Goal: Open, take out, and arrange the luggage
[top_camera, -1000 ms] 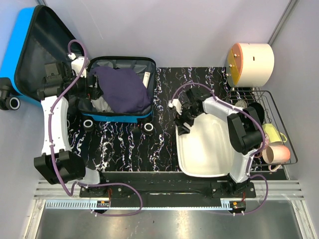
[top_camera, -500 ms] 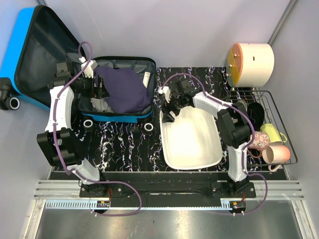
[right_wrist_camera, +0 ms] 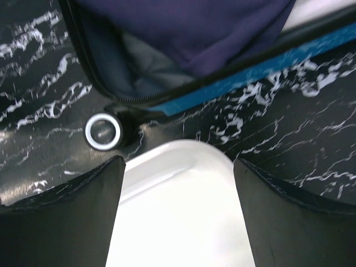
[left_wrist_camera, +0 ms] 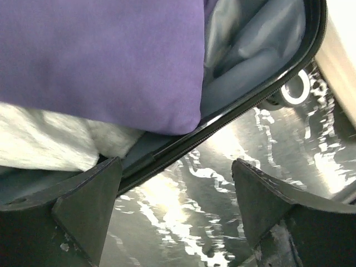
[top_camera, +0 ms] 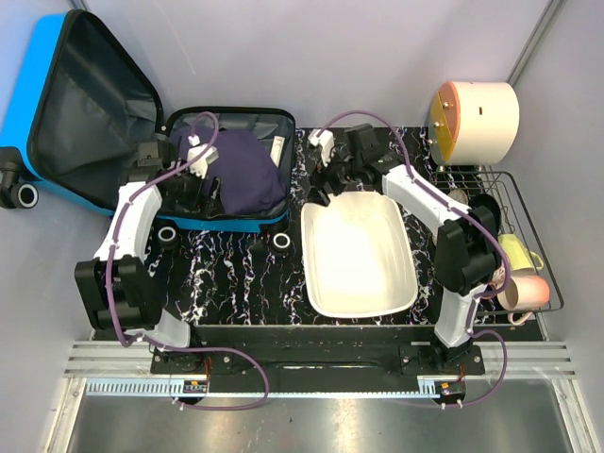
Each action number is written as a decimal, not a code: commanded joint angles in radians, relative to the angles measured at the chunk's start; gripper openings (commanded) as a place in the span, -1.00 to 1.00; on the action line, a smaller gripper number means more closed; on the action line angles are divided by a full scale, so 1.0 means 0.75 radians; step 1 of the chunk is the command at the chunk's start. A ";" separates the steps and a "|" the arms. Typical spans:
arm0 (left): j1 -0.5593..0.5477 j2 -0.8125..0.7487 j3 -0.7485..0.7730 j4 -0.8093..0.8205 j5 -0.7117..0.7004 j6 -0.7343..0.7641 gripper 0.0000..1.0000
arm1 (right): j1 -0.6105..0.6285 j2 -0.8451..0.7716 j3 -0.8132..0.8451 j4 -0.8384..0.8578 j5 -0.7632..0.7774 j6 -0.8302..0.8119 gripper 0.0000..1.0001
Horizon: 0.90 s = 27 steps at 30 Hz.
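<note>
The luggage point(top_camera: 85, 113) stands at the rear left corner of the tabletop point(top_camera: 226, 274). It is fully unzipped: the lid leans up towards the left wall and the base shell lies flat with its dark lining facing up. My left gripper point(left_wrist_camera: 175, 189) hangs over the near edge of that base shell with its fingers spread and nothing between them. The zip rim point(left_wrist_camera: 222, 119) runs diagonally just beyond the tips. My right gripper point(right_wrist_camera: 178, 189) is also spread and empty. It sits above the far rim of the white basin point(right_wrist_camera: 183, 222), near the shell's right corner and one wheel point(right_wrist_camera: 103, 132).

I judge the shell to be stiff, bulky and smooth-sided, and likely to roll on its wheels. If it has to be shifted, I would grip the trim or zip rim rather than the glossy wall.

The contents should handle quite differently. The purple garment point(left_wrist_camera: 100, 55) lies on top, over a pale grey cloth point(left_wrist_camera: 50, 144), and both look light, limp and easy to compress. I would pinch a raised fold of the purple garment near its nearest edge and lift it high, so the hanging fabric clears the rim and does not drag the cloth beneath it. Closing on a flat area of fabric would probably slip.
</note>
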 commanded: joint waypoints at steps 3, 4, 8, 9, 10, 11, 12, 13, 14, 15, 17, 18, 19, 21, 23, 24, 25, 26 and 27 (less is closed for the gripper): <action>0.016 -0.015 0.136 -0.089 0.003 0.937 0.69 | -0.006 -0.028 0.135 0.080 -0.003 0.082 0.77; 0.014 0.034 0.273 -0.167 0.005 1.152 0.67 | -0.004 -0.016 0.159 0.068 -0.011 0.088 0.77; 0.034 0.255 0.538 -0.548 0.031 1.702 0.62 | -0.006 0.033 0.237 0.025 -0.018 0.060 0.77; 0.036 0.304 0.570 -0.601 0.031 1.778 0.61 | -0.004 0.039 0.247 0.023 -0.011 0.066 0.78; 0.036 0.315 0.571 -0.601 0.041 1.902 0.61 | -0.004 0.045 0.256 0.023 -0.005 0.068 0.78; 0.036 0.325 0.569 -0.599 0.048 1.964 0.60 | -0.006 0.057 0.268 0.021 -0.005 0.064 0.78; 0.030 0.339 0.554 -0.583 0.056 2.013 0.60 | -0.006 0.064 0.272 0.019 -0.005 0.064 0.78; 0.026 0.347 0.548 -0.573 0.054 2.076 0.60 | -0.004 0.072 0.282 0.019 -0.001 0.068 0.79; 0.012 0.356 0.540 -0.569 0.036 2.111 0.60 | -0.006 0.084 0.303 0.009 0.001 0.068 0.79; 0.008 0.372 0.514 -0.571 0.019 2.142 0.60 | -0.006 0.090 0.313 0.001 0.005 0.068 0.79; -0.003 0.376 0.469 -0.530 0.015 2.238 0.60 | -0.006 0.109 0.333 -0.008 0.009 0.076 0.79; -0.005 0.366 0.410 -0.501 0.027 2.275 0.60 | -0.004 0.113 0.338 -0.012 0.009 0.078 0.80; -0.005 0.358 0.379 -0.469 0.043 2.288 0.63 | -0.006 0.115 0.340 -0.016 0.009 0.084 0.80; -0.023 0.337 0.287 -0.387 0.064 2.343 0.66 | -0.006 0.121 0.344 -0.022 0.009 0.087 0.80; -0.047 0.339 0.233 -0.313 0.054 2.373 0.66 | -0.006 0.123 0.344 -0.028 0.015 0.085 0.80; -0.056 0.345 0.199 -0.287 0.056 2.386 0.66 | -0.006 0.123 0.344 -0.026 0.017 0.082 0.81; -0.062 0.352 0.188 -0.262 0.060 2.382 0.66 | -0.006 0.125 0.346 -0.032 0.023 0.074 0.83; -0.074 0.372 0.182 -0.217 0.070 2.382 0.65 | -0.006 0.127 0.348 -0.032 0.028 0.074 0.84; -0.082 0.384 0.170 -0.184 0.074 2.362 0.64 | -0.006 0.129 0.350 -0.028 0.034 0.074 0.86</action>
